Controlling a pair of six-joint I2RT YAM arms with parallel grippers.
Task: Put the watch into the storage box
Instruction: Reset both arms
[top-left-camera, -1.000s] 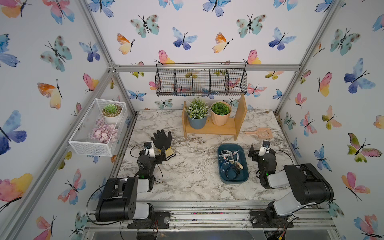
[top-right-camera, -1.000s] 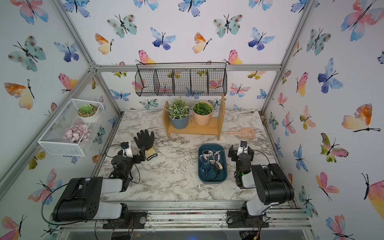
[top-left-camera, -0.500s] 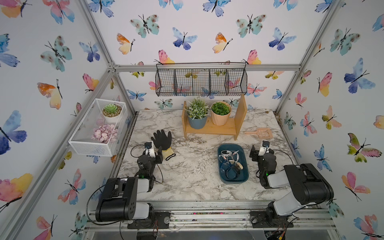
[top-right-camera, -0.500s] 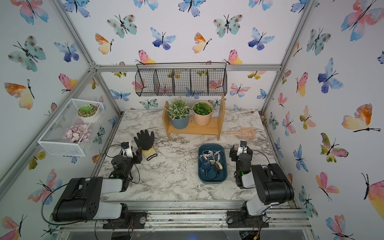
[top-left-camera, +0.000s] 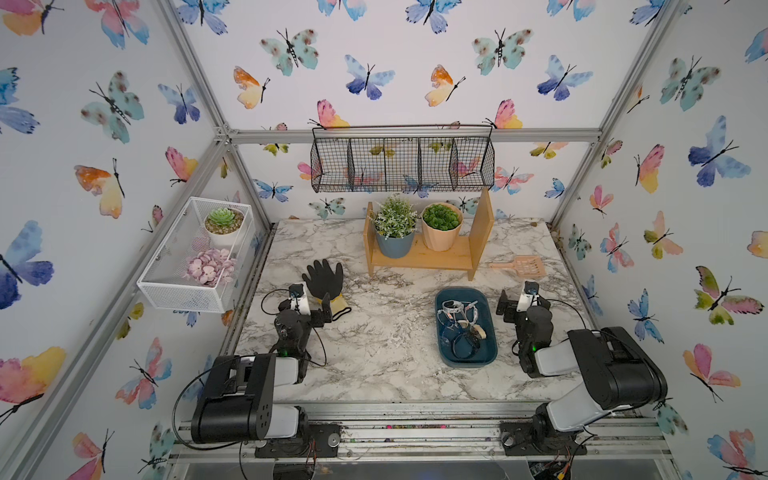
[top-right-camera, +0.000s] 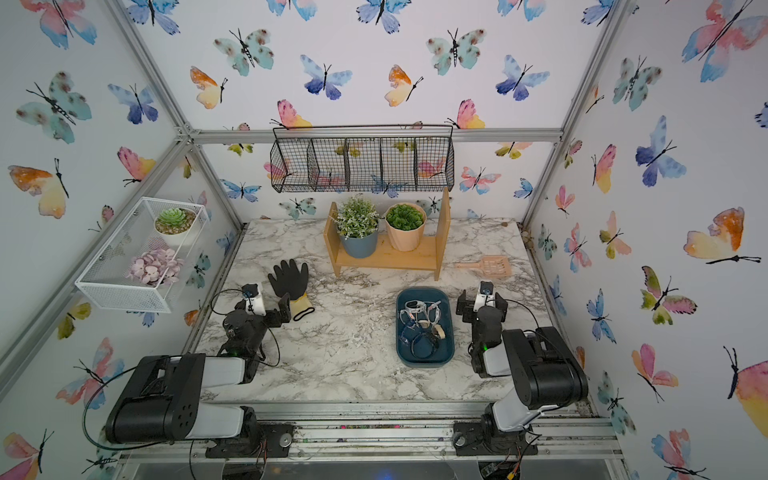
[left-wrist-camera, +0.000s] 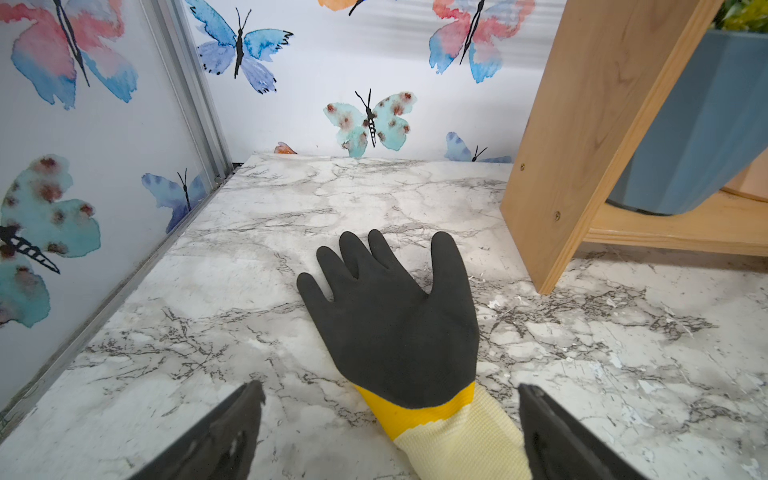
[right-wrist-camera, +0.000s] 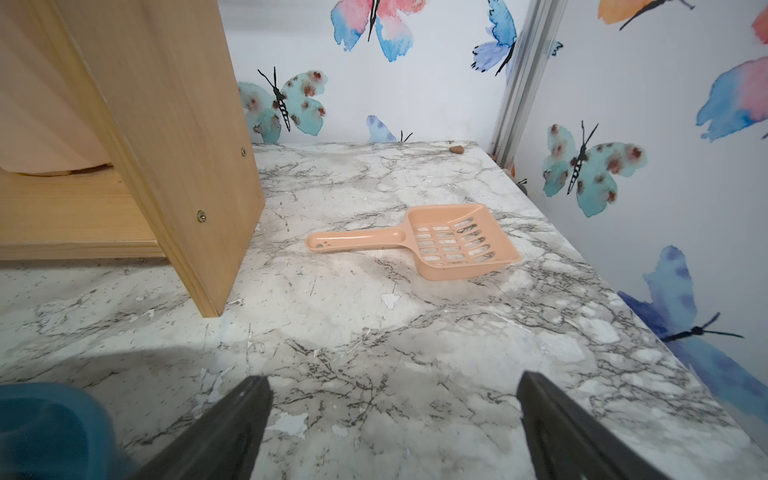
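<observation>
Several watches (top-left-camera: 458, 322) lie tangled inside the storage box (top-left-camera: 467, 365), which sits toward the front right of the worktop (top-left-camera: 386, 332). I see none left out on the marble, so the job looks done.

The left gripper (left-wrist-camera: 388, 388) is spread wide and holds nothing, yet the yellow cuff of a black glove (top-left-camera: 324, 276) lies on the worktop below its raised jaws. If they shut or nudge forward at this height, they pass over the glove.

The right gripper (right-wrist-camera: 392, 378) is likewise spread and empty, just beside the box's right wall. A sideways swing could shove the box and tip straps over its low rim.

That worktop is marble-look, scuffed and chipped in places. A wooden shelf (top-left-camera: 424, 257) with two potted plants (top-left-camera: 395, 232) stands at its back edge, and a peach scoop (right-wrist-camera: 453, 241) lies near the right edge. Butterfly paper covers the walls (top-left-camera: 415, 83).
</observation>
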